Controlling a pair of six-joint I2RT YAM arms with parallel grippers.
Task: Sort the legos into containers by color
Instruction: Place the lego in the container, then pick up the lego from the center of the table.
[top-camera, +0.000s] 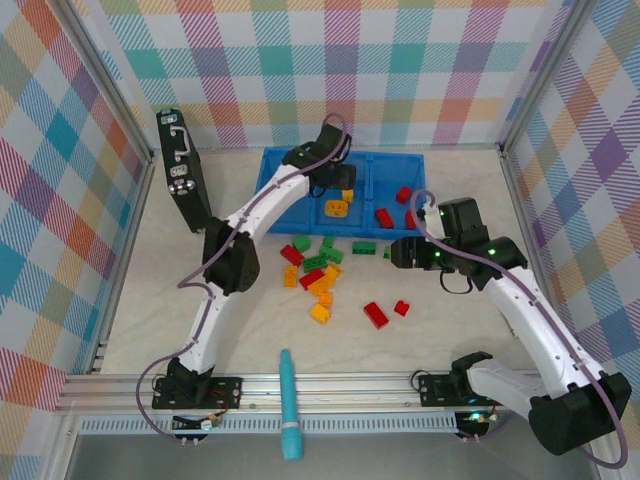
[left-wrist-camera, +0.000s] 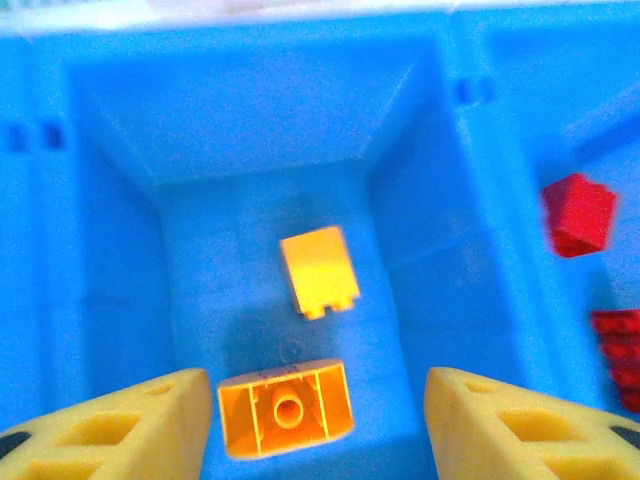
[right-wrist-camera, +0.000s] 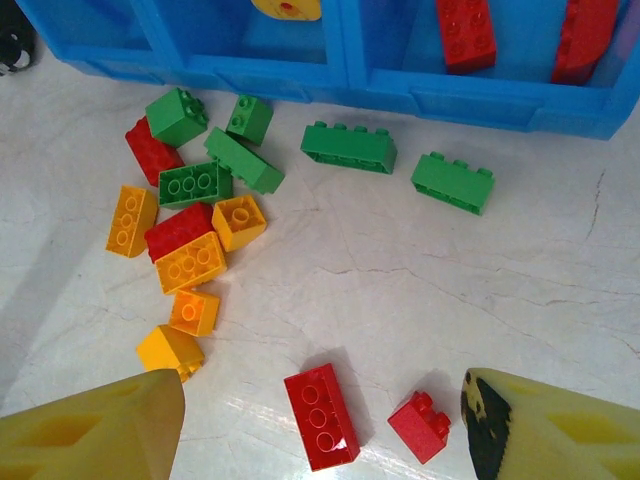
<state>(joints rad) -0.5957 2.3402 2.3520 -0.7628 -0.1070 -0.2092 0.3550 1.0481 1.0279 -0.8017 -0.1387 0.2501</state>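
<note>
**Reference:** the blue rectangular plastic tray (top-camera: 385, 168), low-walled, with three square compartments in a row.

**Left gripper** (left-wrist-camera: 318, 400): positioned over the tray's middle compartment, yellow fingers (left-wrist-camera: 120, 425) spread apart. An orange studded plastic brick (left-wrist-camera: 287, 405) lies below them, underside up. A yellow plastic brick (left-wrist-camera: 320, 270) lies farther in on the same compartment floor, apart from the orange one.

**Tray, right compartment:** holds several red plastic bricks (top-camera: 403, 195).

**Right gripper** (right-wrist-camera: 322, 400): over the table just in front of the tray's near wall, jaws spread wide and pinching nothing. Below it lie a long red brick (right-wrist-camera: 320, 415) and a small red brick (right-wrist-camera: 420, 427), near each other but apart.

**Unsorted stock:** a loose cluster of red, green and orange bricks (right-wrist-camera: 185, 225) rests on the table in front of the tray's near wall. Two long green bricks (right-wrist-camera: 349, 146) (right-wrist-camera: 453, 182) lie just beside that wall, apart from each other.

**Other:** a black case with silver latches (top-camera: 183, 170) stands near the tray's left end.
</note>
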